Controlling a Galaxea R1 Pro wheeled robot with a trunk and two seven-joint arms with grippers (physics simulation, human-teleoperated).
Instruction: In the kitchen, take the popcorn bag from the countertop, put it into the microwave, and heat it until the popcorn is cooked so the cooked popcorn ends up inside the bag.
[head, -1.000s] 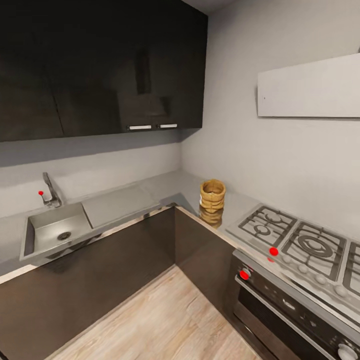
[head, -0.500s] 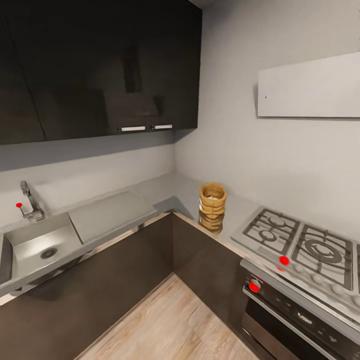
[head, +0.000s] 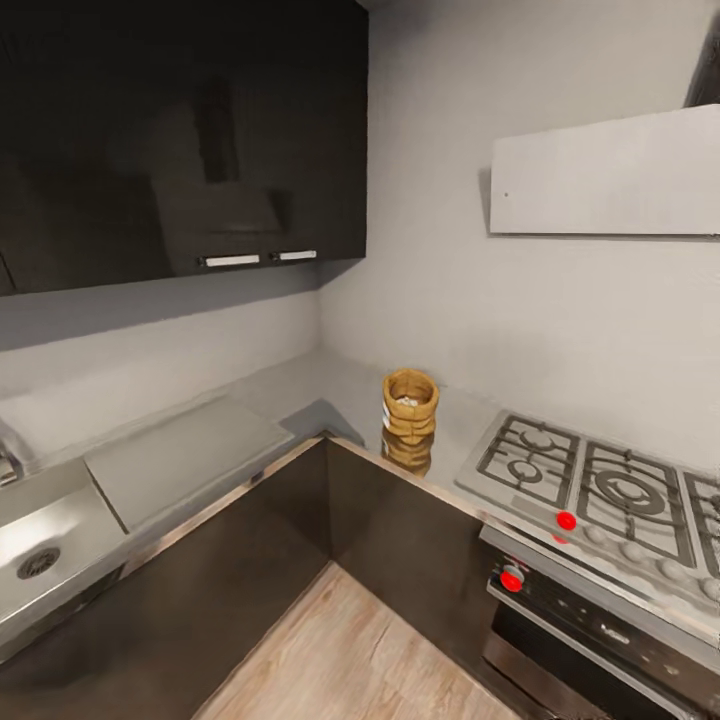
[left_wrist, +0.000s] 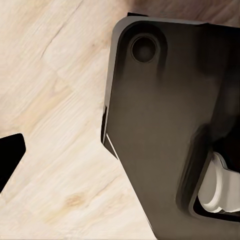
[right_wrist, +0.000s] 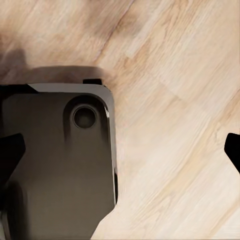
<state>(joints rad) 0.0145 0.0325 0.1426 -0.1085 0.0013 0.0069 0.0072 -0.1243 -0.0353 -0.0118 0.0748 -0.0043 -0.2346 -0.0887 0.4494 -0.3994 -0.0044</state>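
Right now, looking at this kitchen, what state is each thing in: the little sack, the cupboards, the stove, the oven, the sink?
popcorn bag: upright on the countertop, top open, pale contents showing inside.
upper cabinets: doors shut.
gas hob: no flame visible on the burners.
oven: door shut.
sink: basin looks dry, nothing in the visible part.
wooden floor: both wrist cameras look down at it, beside the robot's dark base.
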